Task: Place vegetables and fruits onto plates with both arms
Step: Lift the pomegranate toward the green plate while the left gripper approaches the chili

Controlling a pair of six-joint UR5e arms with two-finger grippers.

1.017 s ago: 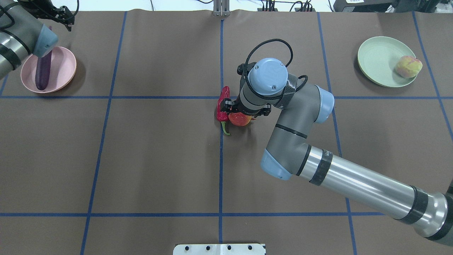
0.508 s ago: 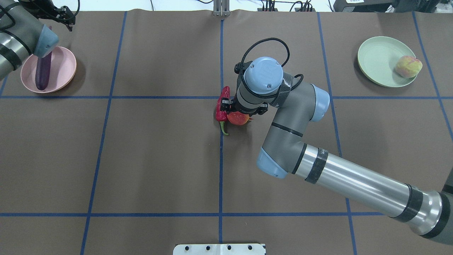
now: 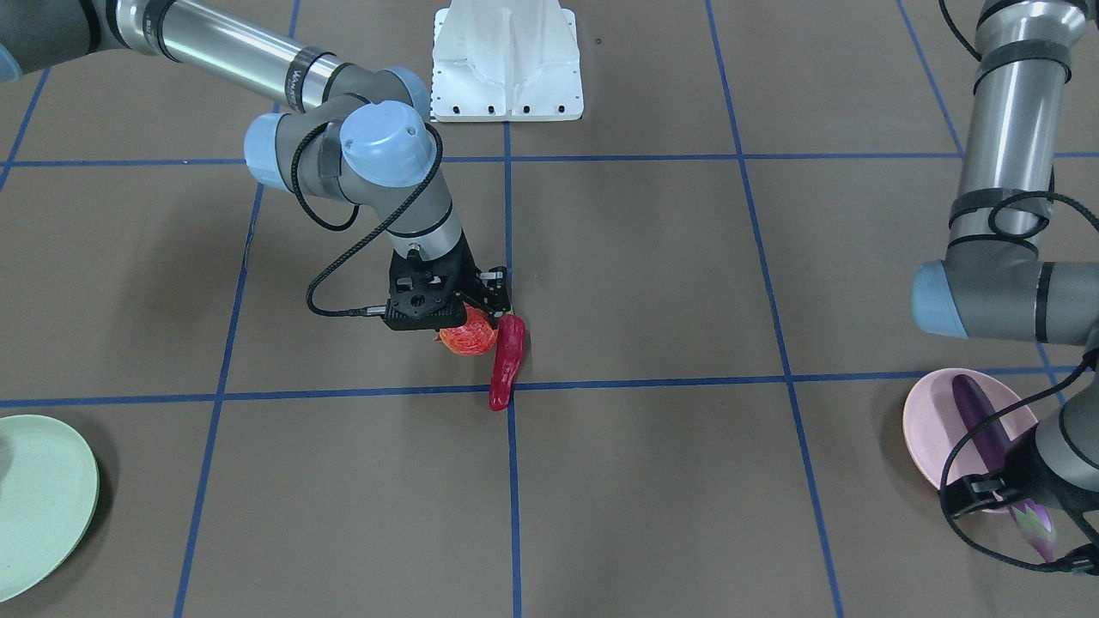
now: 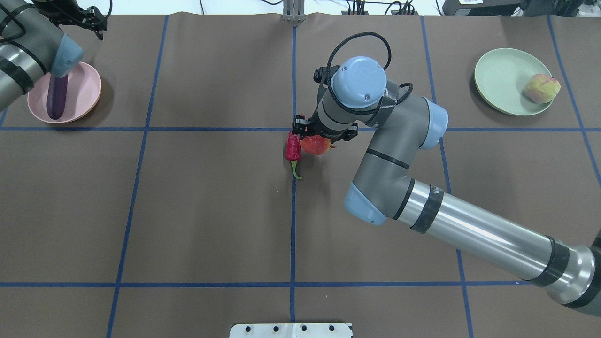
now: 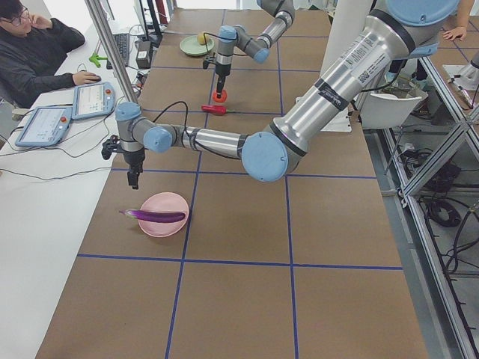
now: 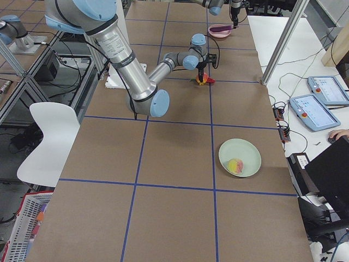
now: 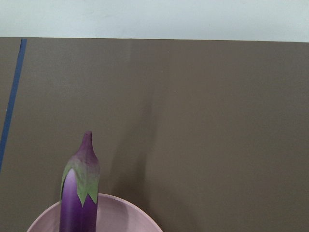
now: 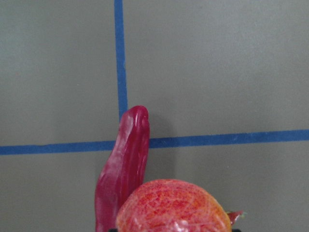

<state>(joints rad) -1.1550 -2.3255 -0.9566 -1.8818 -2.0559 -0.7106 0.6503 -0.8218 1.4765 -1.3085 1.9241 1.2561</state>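
My right gripper is shut on the red-orange pomegranate-like fruit near the table's middle. The fruit also shows in the right wrist view. The red chili pepper lies on the table right beside the fruit, at the blue line crossing. The purple eggplant lies in the pink plate at the far left. My left gripper hangs above the table just beyond that plate, holding nothing; its fingers are open. The peach sits on the mint green plate at the far right.
The white base block stands at the robot's edge of the table. My right arm stretches across the right half of the table. An operator sits with tablets at the far side.
My right gripper has closed on the fruit. The chili has shifted slightly beside it. My left arm has moved a little to the right near the pink plate.
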